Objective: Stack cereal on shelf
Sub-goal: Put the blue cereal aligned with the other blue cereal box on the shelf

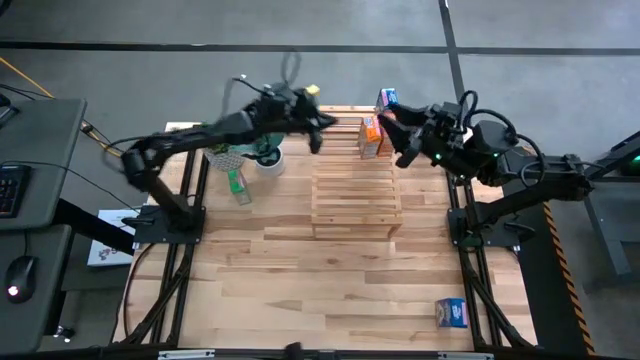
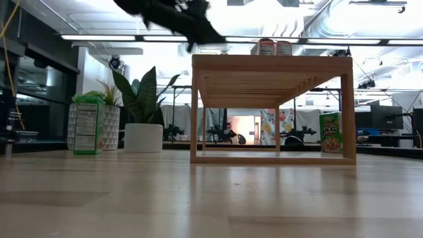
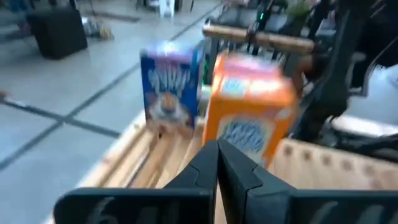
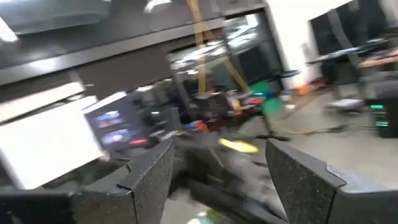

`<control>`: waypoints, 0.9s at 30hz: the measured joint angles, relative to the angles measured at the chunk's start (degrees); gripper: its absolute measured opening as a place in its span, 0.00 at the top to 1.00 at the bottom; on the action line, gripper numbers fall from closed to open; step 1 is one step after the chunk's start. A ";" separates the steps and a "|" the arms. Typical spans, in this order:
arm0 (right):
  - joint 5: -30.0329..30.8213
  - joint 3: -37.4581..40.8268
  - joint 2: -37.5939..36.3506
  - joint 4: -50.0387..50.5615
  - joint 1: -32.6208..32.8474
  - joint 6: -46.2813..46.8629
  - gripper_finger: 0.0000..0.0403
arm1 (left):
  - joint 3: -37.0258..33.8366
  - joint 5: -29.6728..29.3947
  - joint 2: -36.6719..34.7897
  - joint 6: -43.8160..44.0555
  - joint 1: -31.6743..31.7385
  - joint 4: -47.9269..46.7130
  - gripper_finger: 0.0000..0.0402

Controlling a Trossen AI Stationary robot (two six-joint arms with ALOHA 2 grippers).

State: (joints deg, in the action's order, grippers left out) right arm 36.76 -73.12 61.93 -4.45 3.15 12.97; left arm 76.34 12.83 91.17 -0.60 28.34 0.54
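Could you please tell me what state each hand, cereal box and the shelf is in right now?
left hand: shut, empty, above the shelf's far left corner
right hand: open, empty, near the orange boxes
shelf: upright on the table
orange cereal boxes: upright on the shelf's far edge
blue cereal box: upright, on the shelf's far edge
green cereal box: standing left of the shelf
second blue cereal box: on the table's near right

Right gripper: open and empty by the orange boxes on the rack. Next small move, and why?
Probably lower the right gripper onto another box. It is open and empty beside the two orange cardboard cereal boxes on the pale slatted wooden rack; a blue cereal box sits loose near the table's front edge.
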 joint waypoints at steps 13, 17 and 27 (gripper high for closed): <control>3.08 -0.02 -4.67 22.25 -6.57 13.18 0.38 | -21.17 1.90 -34.32 10.41 -2.08 7.14 1.00; -10.18 -0.02 -5.43 28.67 -6.16 22.80 0.38 | -25.15 1.66 -41.64 13.72 -3.58 6.95 1.00; -46.07 -0.04 -1.36 57.09 13.03 62.61 0.38 | -26.91 1.50 -47.16 15.54 -4.14 6.09 0.98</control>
State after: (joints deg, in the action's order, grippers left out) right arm -9.31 -73.17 60.57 52.64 16.18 75.58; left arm 49.43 14.33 44.02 14.94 24.20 6.63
